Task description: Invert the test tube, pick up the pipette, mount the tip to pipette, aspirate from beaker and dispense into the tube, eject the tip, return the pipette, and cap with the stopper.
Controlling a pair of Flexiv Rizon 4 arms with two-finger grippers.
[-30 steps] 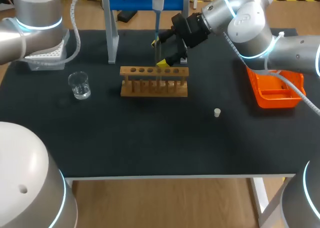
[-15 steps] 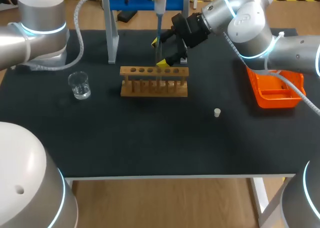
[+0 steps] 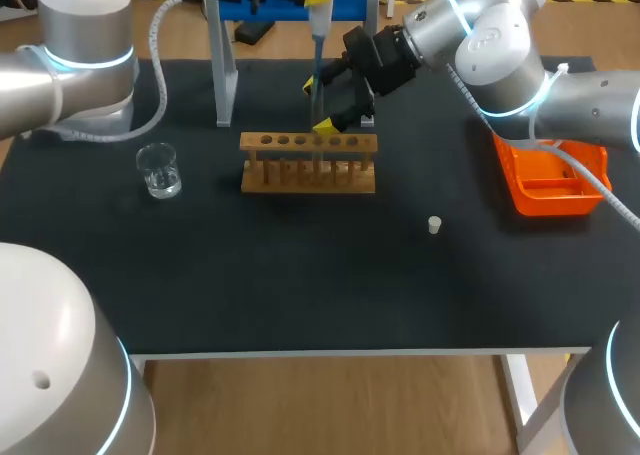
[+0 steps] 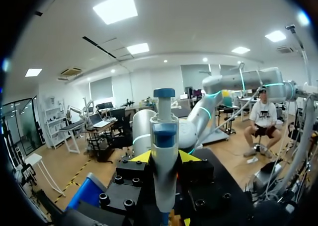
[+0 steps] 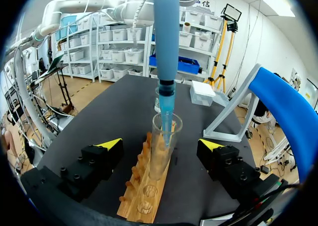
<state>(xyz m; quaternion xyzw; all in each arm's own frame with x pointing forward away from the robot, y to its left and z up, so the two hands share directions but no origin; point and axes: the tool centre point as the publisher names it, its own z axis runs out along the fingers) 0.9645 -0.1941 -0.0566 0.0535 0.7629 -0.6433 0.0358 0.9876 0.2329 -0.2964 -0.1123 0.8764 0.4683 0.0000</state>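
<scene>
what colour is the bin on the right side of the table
Orange; the bin shows best in the head view.

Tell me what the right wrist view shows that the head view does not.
Only the right wrist view: the pipette tip sits inside the mouth of the test tube, and the right gripper is open, its fingers clear of the tube. Only the head view: the stopper lying loose and the orange tray. Both: the pipette above the wooden rack.
</scene>
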